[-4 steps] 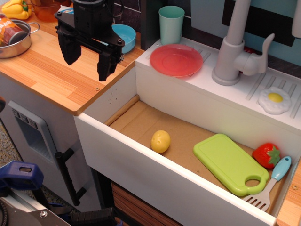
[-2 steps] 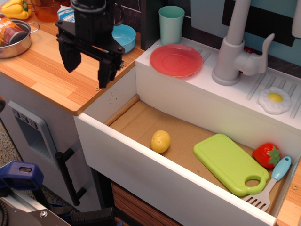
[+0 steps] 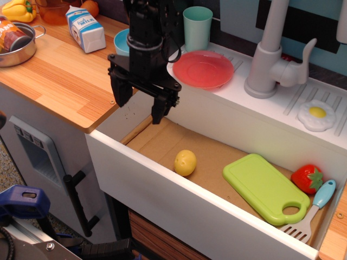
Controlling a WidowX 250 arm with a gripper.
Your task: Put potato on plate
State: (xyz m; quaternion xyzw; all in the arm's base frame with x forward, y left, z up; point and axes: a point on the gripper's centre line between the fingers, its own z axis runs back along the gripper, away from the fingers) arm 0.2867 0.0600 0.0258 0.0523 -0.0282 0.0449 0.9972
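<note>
The pale-yellow potato (image 3: pixel 185 162) lies on the brown floor of the white sink basin (image 3: pixel 162 184), near its front wall. The red-pink plate (image 3: pixel 203 69) lies flat on the white sink top behind the basin, in front of the teal cup (image 3: pixel 197 28). My black gripper (image 3: pixel 139 108) hangs open and empty over the basin's left end, its fingers pointing down, above and to the left of the potato and left of the plate.
A green cutting board (image 3: pixel 267 187), a toy strawberry (image 3: pixel 307 179) and a blue-handled spatula (image 3: pixel 310 214) lie at the basin's right. A grey faucet (image 3: pixel 271 54) and fried egg (image 3: pixel 317 114) are on the sink top. A milk carton (image 3: pixel 85 28), blue bowl (image 3: pixel 121 41) and metal pot (image 3: pixel 16 42) stand on the wooden counter.
My gripper has moved right and down, from over the wooden counter to over the basin's left end, staying open. The milk carton is now uncovered. The potato and plate have not moved.
</note>
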